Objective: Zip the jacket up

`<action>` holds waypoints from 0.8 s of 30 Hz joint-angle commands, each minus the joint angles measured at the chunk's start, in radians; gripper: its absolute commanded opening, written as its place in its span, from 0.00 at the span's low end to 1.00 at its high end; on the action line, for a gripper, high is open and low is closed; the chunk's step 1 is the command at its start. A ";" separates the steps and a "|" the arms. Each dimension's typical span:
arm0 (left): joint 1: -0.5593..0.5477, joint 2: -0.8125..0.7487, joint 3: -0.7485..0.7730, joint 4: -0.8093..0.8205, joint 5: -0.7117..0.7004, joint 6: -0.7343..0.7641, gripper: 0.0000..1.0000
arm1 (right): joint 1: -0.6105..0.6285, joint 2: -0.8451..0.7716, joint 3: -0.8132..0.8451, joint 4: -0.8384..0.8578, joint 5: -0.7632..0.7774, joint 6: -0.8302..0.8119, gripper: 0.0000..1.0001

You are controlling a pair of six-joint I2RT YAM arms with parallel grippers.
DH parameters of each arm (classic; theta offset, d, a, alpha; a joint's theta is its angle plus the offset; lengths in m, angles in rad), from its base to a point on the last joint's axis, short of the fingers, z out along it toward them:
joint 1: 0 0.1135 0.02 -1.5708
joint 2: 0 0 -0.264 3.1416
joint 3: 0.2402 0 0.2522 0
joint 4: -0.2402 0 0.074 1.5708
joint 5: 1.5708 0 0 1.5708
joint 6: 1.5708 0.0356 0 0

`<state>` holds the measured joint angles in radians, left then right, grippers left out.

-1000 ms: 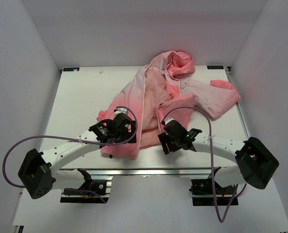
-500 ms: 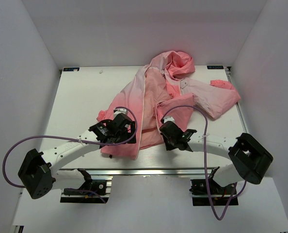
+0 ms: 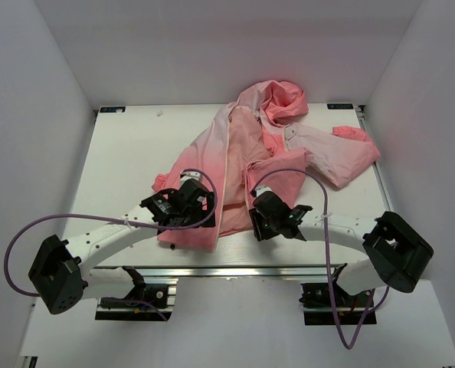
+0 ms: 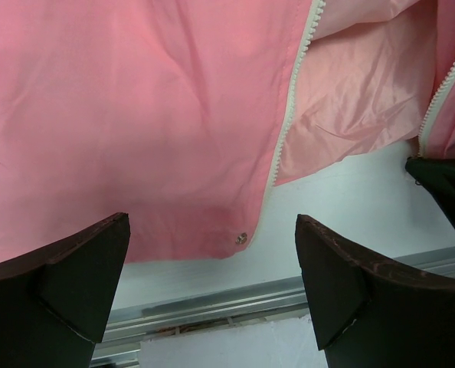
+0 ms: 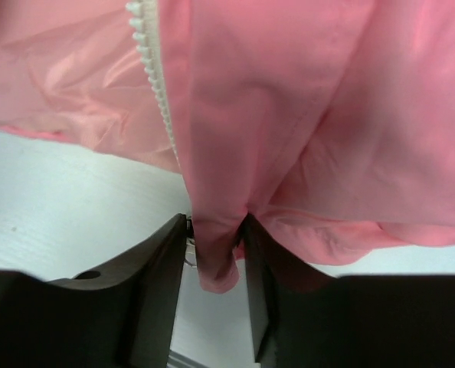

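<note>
Pinching the right hem of the jacket (image 3: 235,153) beside the zipper (image 5: 155,84) in our right gripper (image 5: 214,222), we hover the wide-open, empty left gripper (image 4: 212,222) over the left panel on the table (image 3: 135,153), its zipper edge running straight ahead.

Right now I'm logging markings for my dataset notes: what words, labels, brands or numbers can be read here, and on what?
No text can be read.
Far-left tag, dark, at a corner of the table: too small to read.
Far-right tag, dark, at the other far corner: too small to read.
Jacket: no print, label or brand shows in any view.
</note>
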<state>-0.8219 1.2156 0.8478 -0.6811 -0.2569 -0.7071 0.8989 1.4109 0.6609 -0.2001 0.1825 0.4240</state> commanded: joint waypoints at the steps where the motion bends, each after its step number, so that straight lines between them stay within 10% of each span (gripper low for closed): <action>1: -0.003 -0.008 -0.003 0.006 0.022 -0.005 0.98 | 0.009 -0.018 -0.032 -0.030 -0.098 0.004 0.42; 14: -0.003 0.009 -0.010 0.017 0.048 0.000 0.98 | -0.012 -0.032 -0.049 0.008 -0.143 0.024 0.41; 21: -0.002 0.021 -0.004 -0.003 0.077 0.023 0.98 | -0.014 0.000 -0.026 -0.027 -0.086 0.039 0.00; 24: -0.002 0.047 -0.001 -0.024 0.143 0.073 0.98 | -0.014 -0.041 -0.030 -0.025 -0.071 0.044 0.00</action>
<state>-0.8219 1.2491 0.8440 -0.6800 -0.1856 -0.6800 0.8841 1.3842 0.6323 -0.1951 0.0826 0.4606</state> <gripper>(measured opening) 0.979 0.046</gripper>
